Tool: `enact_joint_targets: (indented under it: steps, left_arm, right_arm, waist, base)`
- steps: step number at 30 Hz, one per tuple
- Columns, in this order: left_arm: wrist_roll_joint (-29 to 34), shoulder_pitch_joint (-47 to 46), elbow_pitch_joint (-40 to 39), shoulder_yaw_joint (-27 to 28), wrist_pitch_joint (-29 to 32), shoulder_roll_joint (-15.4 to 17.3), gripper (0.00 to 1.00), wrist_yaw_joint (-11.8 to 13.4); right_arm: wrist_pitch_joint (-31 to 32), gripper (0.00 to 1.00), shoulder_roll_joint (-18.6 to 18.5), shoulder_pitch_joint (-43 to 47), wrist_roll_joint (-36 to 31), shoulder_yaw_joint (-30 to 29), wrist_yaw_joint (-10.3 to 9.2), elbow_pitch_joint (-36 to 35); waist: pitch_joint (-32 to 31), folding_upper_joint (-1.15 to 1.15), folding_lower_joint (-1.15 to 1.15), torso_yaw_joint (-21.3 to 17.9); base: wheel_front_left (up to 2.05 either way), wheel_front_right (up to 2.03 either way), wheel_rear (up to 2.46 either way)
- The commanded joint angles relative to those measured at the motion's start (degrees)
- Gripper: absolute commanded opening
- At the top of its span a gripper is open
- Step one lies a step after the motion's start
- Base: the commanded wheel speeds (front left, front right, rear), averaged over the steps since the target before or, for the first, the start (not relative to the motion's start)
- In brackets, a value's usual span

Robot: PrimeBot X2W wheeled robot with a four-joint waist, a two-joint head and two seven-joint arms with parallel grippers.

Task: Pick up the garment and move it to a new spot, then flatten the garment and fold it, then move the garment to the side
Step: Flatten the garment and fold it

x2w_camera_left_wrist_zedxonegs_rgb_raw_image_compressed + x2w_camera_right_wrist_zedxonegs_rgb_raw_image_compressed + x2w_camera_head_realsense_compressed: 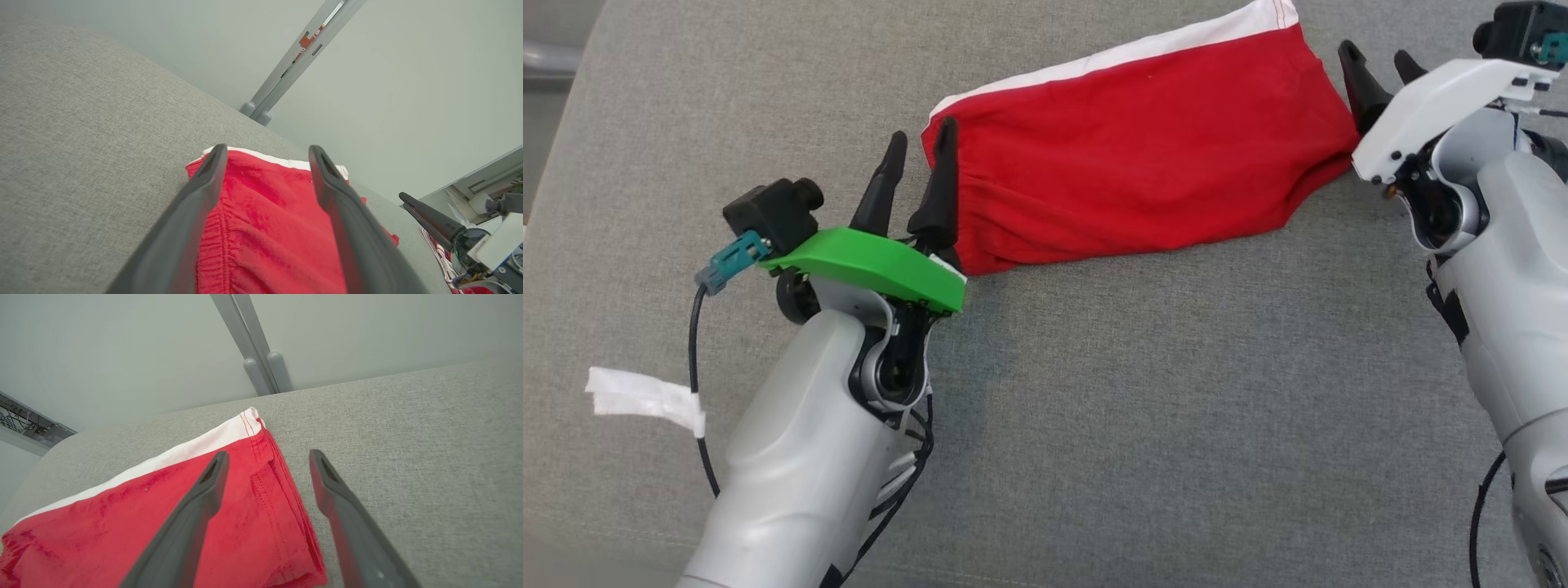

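**Q:** Entry check. Where is the garment?

**A:** The red garment (1143, 155) lies on the grey cushion (1176, 408), toward 12 o'clock in my head view. It is a long, narrow, layered slab, and its white band (1176, 41) runs along the 12 o'clock edge.

**Q:** Fingers?

**A:** Both pairs are spread wide and hold nothing. My left gripper (922, 133) is at the garment's 9 o'clock end, over the gathered waistband (216, 245). One finger is above the cloth and the other is off its edge. My right gripper (1376, 53) is at the 3 o'clock end, straddling the stitched hem (282, 486). I cannot tell whether the tips touch the fabric.

**Q:** Progress?

**A:** My judgement is that the flattening and folding look done. The edges are stacked and the top face is fairly smooth, with slight puckering near the waistband. I cannot confirm the earlier relocation from this view.

**Q:** Remaining?

**A:** The move to the side. The bundle sits near the middle of the cushion. Both ends would need to be gripped together so the layers don't slide apart.
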Motion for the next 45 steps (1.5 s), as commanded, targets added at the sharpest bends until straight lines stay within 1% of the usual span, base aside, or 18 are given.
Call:
enact_joint_targets:
  steps: [1,4,8,13,18,21,25,26,27,28,29,32,35,37,39,45]
  left_arm:
    - [2.16,1.59,-1.29,1.57,-0.12,0.70,1.00,0.09]
    - [7.67,4.58,-4.06,3.90,-0.12,1.75,1.00,0.79]
    - [14.71,8.28,-7.69,7.38,-0.07,2.87,1.00,1.69]
    - [21.95,13.07,-11.77,11.93,-0.07,2.63,1.00,2.32]
    - [25.66,16.41,-13.60,16.04,-0.07,1.31,1.00,1.29]
    - [27.94,18.03,-14.11,17.70,-0.07,0.60,1.00,0.51]
    - [28.89,19.34,-14.38,19.64,-0.07,-0.28,1.00,-0.25]
    - [29.11,19.67,-14.39,20.04,-0.07,-0.35,1.00,-0.43]
    - [29.40,20.04,-14.37,20.44,-0.07,-0.43,1.00,-0.62]
    - [29.52,20.25,-14.30,20.70,-0.07,-0.53,1.00,-0.73]
    - [29.94,20.67,-14.15,21.21,-0.07,-0.69,1.00,-1.09]
    - [30.57,21.46,-13.73,21.92,-0.07,-0.76,1.00,-1.40]
    - [31.06,22.27,-13.31,22.51,-0.07,-0.80,1.00,-1.57]
    - [31.24,23.03,-13.38,23.01,-0.07,-0.80,1.00,-1.73]
    - [31.66,24.01,-13.58,23.51,-0.07,-0.80,1.00,-1.87]
    - [33.79,26.49,-14.54,24.35,-0.07,-0.79,1.00,-2.16]
  right_arm:
    - [-0.34,1.00,-1.11,1.24,0.41,0.99,-0.02,0.07]
    - [-0.58,1.00,-2.67,2.50,1.09,3.00,-0.02,0.89]
    - [-0.81,1.00,-3.49,3.06,1.97,5.09,-0.02,2.02]
    - [-1.50,1.00,-3.86,2.35,1.96,7.35,-0.02,4.02]
    - [-2.30,1.00,-4.73,1.15,1.23,8.77,-0.02,7.13]
    - [-2.87,1.00,-4.69,0.70,1.17,9.09,-0.02,9.30]
    - [-2.83,1.00,-3.97,0.24,1.74,9.80,-0.02,11.23]
    - [-2.47,0.74,-3.75,0.29,2.02,10.01,-0.02,11.50]
    - [-2.22,0.33,-3.59,0.37,2.48,10.24,-0.02,11.75]
    - [-2.19,0.09,-3.56,0.37,2.75,10.40,-0.02,11.84]
    - [-2.60,0.00,-3.46,0.51,3.41,10.73,-0.02,11.89]
    - [-4.14,0.00,-3.62,1.17,5.31,10.40,-0.04,11.27]
    - [-5.87,0.00,-3.79,2.61,8.95,8.74,-0.04,9.94]
    - [-6.66,0.00,-4.43,4.52,10.89,8.64,-0.04,8.51]
    - [-6.95,0.00,-5.22,6.84,12.97,8.91,-0.04,6.45]
    - [-7.71,0.00,-9.26,15.53,18.72,9.62,-0.04,-0.47]
  waist:
    - [-0.59,0.00,0.00,0.09]
    - [-0.80,0.00,0.00,0.35]
    - [-0.62,0.00,0.00,0.97]
    - [-0.22,0.00,0.00,2.08]
    - [0.16,0.00,0.00,3.25]
    - [0.29,0.00,0.00,3.86]
    - [0.39,0.00,0.00,4.27]
    - [0.40,0.00,0.00,4.30]
    - [0.38,0.00,0.00,4.34]
    - [0.35,0.00,0.00,4.34]
    - [0.12,0.00,0.00,4.28]
    - [-0.76,0.00,0.00,3.82]
    - [-2.31,0.00,0.00,3.06]
    - [-3.48,0.00,0.00,2.37]
    - [-4.68,0.00,0.00,1.49]
    - [-7.57,0.00,0.00,-1.52]
  base:
    - [0.00,0.00,0.00]
    - [0.00,0.00,0.00]
    - [0.00,0.00,0.00]
    - [0.00,0.00,0.00]
    - [0.00,0.00,0.00]
    - [0.00,0.00,0.00]
    - [0.00,0.00,0.00]
    - [0.00,0.00,0.00]
    - [0.00,0.00,0.00]
    - [0.00,0.00,0.00]
    - [0.00,0.00,0.00]
    - [0.00,0.00,0.00]
    - [0.00,0.00,0.00]
    - [0.00,0.00,0.00]
    - [0.00,0.00,0.00]
    - [0.00,0.00,0.00]
